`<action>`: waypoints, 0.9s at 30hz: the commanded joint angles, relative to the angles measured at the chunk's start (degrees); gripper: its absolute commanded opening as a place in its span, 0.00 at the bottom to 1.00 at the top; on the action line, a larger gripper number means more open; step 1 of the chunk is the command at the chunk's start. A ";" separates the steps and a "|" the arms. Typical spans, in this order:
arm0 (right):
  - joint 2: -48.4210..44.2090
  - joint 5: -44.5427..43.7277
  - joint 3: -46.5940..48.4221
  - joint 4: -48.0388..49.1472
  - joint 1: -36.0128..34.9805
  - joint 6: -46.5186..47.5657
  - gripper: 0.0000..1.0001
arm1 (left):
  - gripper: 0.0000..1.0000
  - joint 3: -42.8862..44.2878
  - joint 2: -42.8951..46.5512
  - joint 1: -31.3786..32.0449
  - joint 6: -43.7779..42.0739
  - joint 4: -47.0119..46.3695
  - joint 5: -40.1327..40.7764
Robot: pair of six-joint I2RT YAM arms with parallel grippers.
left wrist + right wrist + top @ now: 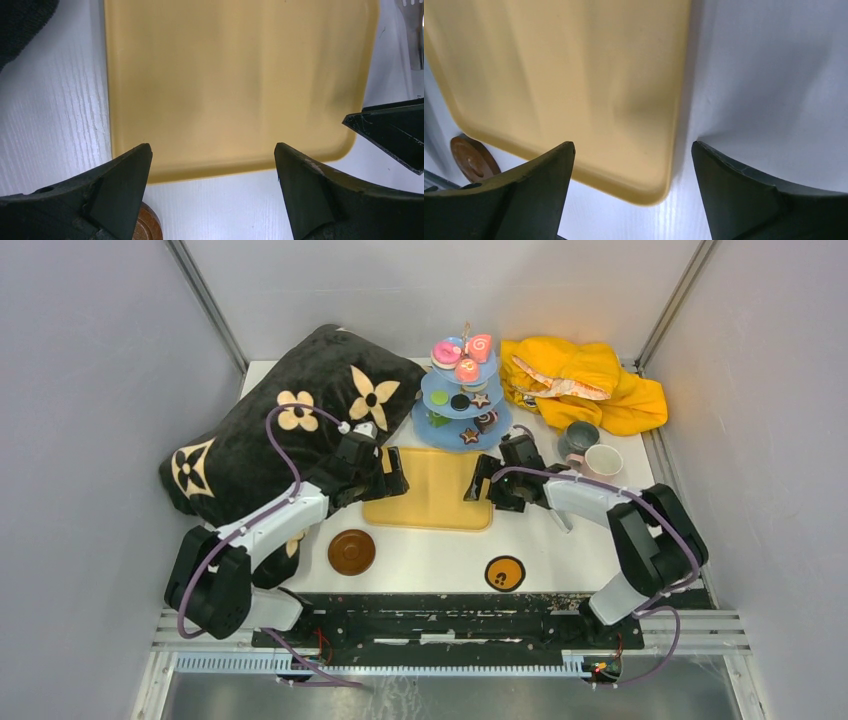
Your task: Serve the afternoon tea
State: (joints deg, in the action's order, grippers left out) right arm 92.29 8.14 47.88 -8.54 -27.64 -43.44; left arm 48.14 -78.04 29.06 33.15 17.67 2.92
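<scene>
Overhead view of a white table (430, 555), described from left to right. A black cushion (250, 430) fills the far left, pressed close against the left arm at its 9 o'clock, so that arm has little room on that side.

The left gripper (398, 473) hangs with its fingers spread wide and holds nothing. It sits over the left short end of a yellow tray (430, 495). A brown coaster (351, 552) lies at its 7 o'clock, near the front edge.

The tray's long axis runs from 9 to 3 o'clock, between the two grippers. At the tray's 12 o'clock, just beyond its far edge, stands the blue stand (462, 410), upright, with sweets (468, 370) on its tiers.

The right gripper (474, 480) is also spread wide and empty, at the tray's right short end. The stand is at its 12 o'clock. A second coaster (505, 573) lies at its 5 o'clock.

The grey mug (580, 437) and pink cup (603, 460) stand side by side at the right gripper's 2 o'clock. The right arm is clearly the nearer one for them. A yellow cloth (585, 385) is heaped just behind them, which crowds any approach from the far side.

The bare strip of table between the tray and the coasters looks like the freest space for setting things down.
</scene>
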 commanded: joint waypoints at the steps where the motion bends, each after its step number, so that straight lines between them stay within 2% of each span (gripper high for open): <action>1: -9.01 -10.64 3.02 -10.04 0.12 4.47 0.94 | 0.99 2.98 3.24 -0.13 -3.15 0.66 1.65; 4: -16.51 -17.40 4.40 -18.79 0.06 8.46 0.95 | 0.99 3.84 3.80 -0.06 -3.43 3.32 4.78; 6: -20.12 -18.85 4.67 -23.77 0.04 10.57 0.95 | 0.99 4.08 4.37 -0.14 -3.44 5.75 6.85; 9: -24.96 -13.64 2.45 -29.57 -0.08 11.13 0.93 | 0.99 3.45 5.75 0.00 -2.09 10.27 9.07; 14: -32.03 -8.56 -4.66 -37.30 -2.41 5.83 0.91 | 0.99 0.75 6.57 0.31 6.21 18.86 15.36; 21: -35.48 -8.39 -6.60 -39.98 -3.22 3.17 0.92 | 0.99 -3.26 5.36 0.21 17.42 24.57 18.08; 27: -34.45 -7.84 -6.36 -41.88 -3.35 3.94 0.92 | 0.99 -7.09 5.87 0.18 22.58 26.27 22.13</action>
State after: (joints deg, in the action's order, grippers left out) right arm 58.13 -0.01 40.47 -48.88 -30.65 -39.24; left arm 42.57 -72.75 29.12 48.51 41.85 20.16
